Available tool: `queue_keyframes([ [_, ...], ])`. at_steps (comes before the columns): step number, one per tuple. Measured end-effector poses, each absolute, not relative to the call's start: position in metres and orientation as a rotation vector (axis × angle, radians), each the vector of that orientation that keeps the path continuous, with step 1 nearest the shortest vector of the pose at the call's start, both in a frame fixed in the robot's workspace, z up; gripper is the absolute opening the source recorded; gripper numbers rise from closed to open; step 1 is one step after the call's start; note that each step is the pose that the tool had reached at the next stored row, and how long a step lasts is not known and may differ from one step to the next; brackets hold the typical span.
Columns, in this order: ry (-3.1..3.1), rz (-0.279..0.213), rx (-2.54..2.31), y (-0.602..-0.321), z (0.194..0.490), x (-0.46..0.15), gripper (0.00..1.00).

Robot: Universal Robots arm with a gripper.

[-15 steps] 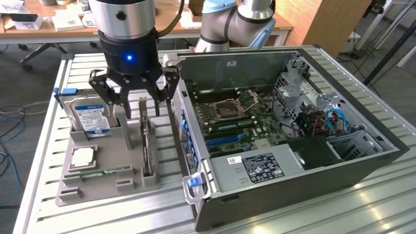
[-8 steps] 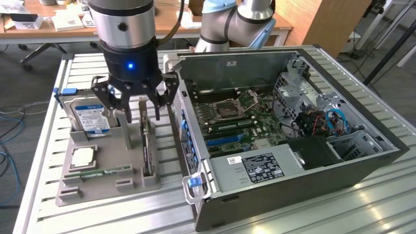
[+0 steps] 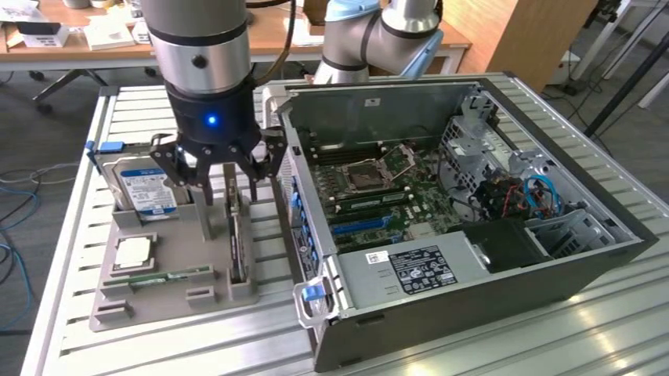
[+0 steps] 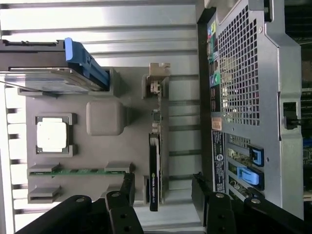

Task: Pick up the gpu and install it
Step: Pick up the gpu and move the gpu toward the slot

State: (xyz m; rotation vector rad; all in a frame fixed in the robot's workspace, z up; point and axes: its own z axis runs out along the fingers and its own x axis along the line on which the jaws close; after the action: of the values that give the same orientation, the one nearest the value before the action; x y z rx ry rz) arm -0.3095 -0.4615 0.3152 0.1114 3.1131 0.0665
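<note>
Jaws spread wide, your gripper (image 3: 219, 182) hangs over the gpu (image 3: 238, 243) standing on edge in its grey tray (image 3: 172, 298), with the computer case (image 3: 450, 329) at three o'clock in the exterior view.

Arm (image 3: 197, 47) vertical, wrist (image 3: 212, 117) pointing straight down. Hand (image 3: 222, 182) open, fingers (image 3: 184, 168) spread wide, gripping nothing.
</note>
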Motion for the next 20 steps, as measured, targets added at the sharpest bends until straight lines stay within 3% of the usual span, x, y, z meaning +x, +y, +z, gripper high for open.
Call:
queue_keyframes([
  [20, 3.113, 0.066, 0.110, -0.462, 0.279, -0.311, 0.59],
])
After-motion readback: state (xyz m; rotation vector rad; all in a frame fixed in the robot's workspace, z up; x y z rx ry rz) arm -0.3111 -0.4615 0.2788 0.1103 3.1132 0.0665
